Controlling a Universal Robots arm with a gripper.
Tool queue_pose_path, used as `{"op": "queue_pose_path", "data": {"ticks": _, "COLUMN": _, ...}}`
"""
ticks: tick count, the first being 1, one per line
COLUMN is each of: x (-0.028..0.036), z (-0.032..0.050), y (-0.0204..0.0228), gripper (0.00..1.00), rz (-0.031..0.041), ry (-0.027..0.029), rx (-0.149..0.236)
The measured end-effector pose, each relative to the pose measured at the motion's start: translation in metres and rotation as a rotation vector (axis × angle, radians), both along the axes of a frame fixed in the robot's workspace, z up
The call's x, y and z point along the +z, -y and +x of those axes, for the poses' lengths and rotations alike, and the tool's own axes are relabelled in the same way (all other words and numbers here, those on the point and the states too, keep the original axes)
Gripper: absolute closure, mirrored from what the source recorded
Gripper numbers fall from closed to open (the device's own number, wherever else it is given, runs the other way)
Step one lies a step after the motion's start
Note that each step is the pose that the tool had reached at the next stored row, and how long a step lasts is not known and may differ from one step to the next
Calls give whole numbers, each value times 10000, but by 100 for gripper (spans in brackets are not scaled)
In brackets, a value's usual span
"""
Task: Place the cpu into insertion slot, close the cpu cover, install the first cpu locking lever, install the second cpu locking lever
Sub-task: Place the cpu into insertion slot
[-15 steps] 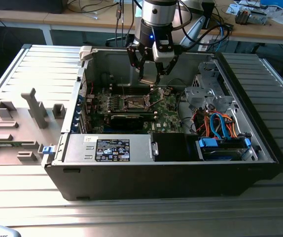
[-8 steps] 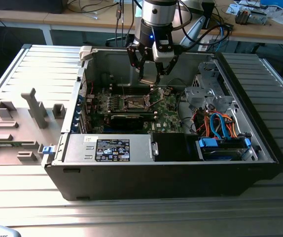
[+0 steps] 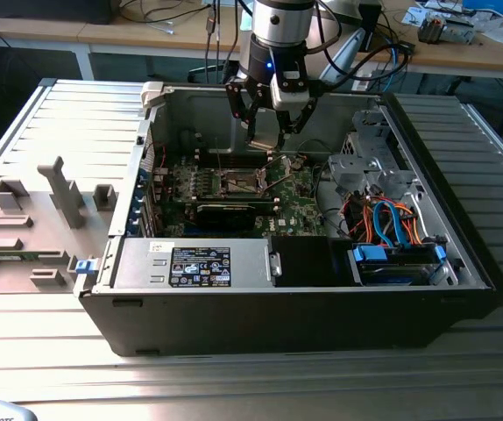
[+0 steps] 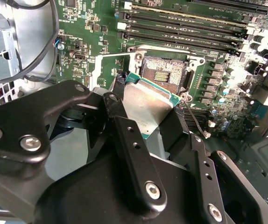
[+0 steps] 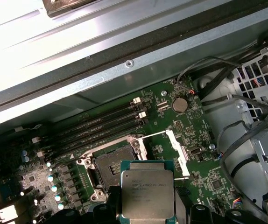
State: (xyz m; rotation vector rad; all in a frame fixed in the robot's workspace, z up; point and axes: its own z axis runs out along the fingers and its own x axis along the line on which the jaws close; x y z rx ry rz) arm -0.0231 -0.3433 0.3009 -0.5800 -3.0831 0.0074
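Observation:
My gripper hangs inside the open computer case, shut on the cpu, a flat square chip with a silver-grey top and green edge. In the second wrist view the black fingers clamp the cpu by its sides, tilted. The insertion slot lies just beyond the chip on the green motherboard, dark-centred and bare, and it shows in the other views too: insertion slot, insertion slot. The cpu cover, a thin silvery frame, stands swung open beside the slot. The chip is above the slot, apart from it.
Long black memory slots run beside the socket. A metal drive cage with orange and blue cables fills the case on the exterior view's right. The silvery-grey power supply sits at the front. A grey fixture lies outside the case.

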Motion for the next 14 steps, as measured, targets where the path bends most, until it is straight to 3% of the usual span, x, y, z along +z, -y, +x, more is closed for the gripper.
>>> {"op": "queue_pose_path", "data": {"ticks": 14, "x": 0, "z": 1, "y": 0, "gripper": 46, "rz": -24, "ry": 0, "rx": -80}}
